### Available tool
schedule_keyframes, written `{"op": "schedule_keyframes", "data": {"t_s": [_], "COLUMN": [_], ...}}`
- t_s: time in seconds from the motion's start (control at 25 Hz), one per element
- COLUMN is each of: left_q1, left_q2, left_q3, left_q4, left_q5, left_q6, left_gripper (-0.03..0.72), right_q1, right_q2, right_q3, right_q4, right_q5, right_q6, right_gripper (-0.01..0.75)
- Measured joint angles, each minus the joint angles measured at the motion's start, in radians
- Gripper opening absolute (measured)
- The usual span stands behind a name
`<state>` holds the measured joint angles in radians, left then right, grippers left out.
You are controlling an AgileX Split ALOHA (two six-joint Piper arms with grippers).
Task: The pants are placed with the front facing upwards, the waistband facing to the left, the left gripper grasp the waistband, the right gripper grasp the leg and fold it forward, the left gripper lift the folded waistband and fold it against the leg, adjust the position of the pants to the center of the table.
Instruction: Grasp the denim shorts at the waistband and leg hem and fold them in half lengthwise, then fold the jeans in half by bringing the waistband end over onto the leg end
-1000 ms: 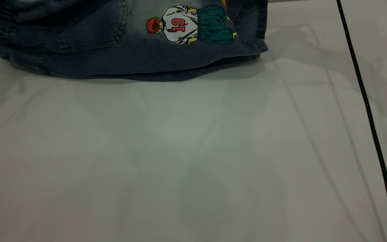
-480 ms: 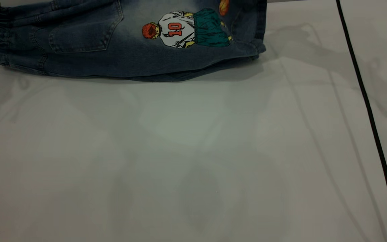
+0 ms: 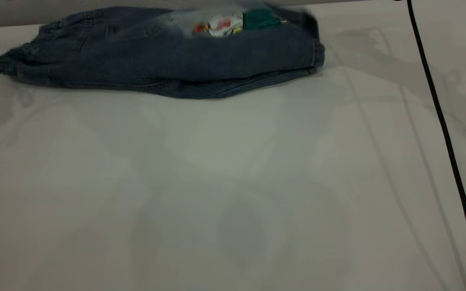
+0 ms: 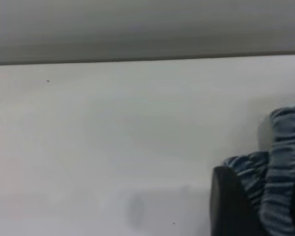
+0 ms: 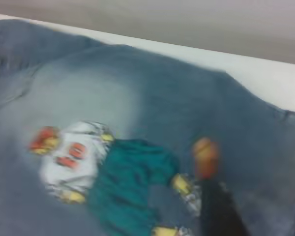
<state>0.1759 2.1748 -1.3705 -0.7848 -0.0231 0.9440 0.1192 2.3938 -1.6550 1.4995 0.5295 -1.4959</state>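
Observation:
The blue denim pants [image 3: 168,64] lie folded lengthwise on the far part of the white table [image 3: 233,182]. Their cartoon-figure print [image 3: 233,23] faces up near the far edge. The gathered waistband [image 3: 14,66] points left. In the left wrist view the ruched waistband [image 4: 282,162] sits between two black fingers [image 4: 231,201], but my left gripper [image 4: 265,184] is open and has let go of it. In the right wrist view a black finger [image 5: 216,211] shows over the leg fabric [image 5: 152,93] beside the print [image 5: 88,162], and my right gripper [image 5: 255,211] is open and has let go of the leg. A black gripper tip shows at the top left corner of the exterior view.
A black cable [image 3: 443,133] runs down the table's right side, from the far edge to the near edge. Bare table surface spreads in front of the pants. The table's far edge [image 3: 358,2] lies just behind them.
The held-up layer with the print and back pocket has come down and away, so the pants now lie lower and flatter. The waistband end has dropped to the table at the left.

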Motion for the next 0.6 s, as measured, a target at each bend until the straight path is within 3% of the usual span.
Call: {"op": "schedule_keyframes", "data": {"t_s": [0.2, 0.6], "left_q1": [-0.001, 0.024], "left_q2": [0.0, -0.004], "left_q3": [0.0, -0.007], "left_q4": [0.0, -0.035], "left_q5": [0.002, 0.193], "left_q6": [-0.001, -0.049], "left_gripper": [0.363, 0.363], "right_q1": [0.0, 0.035], "right_q2": [0.0, -0.001], "right_q3": [0.0, -0.01], "right_q4": [0.003, -0.063], "right_q5": [0.002, 0.188], "right_q6": [0.057, 0.294], "right_gripper": [0.436, 0.459]}}
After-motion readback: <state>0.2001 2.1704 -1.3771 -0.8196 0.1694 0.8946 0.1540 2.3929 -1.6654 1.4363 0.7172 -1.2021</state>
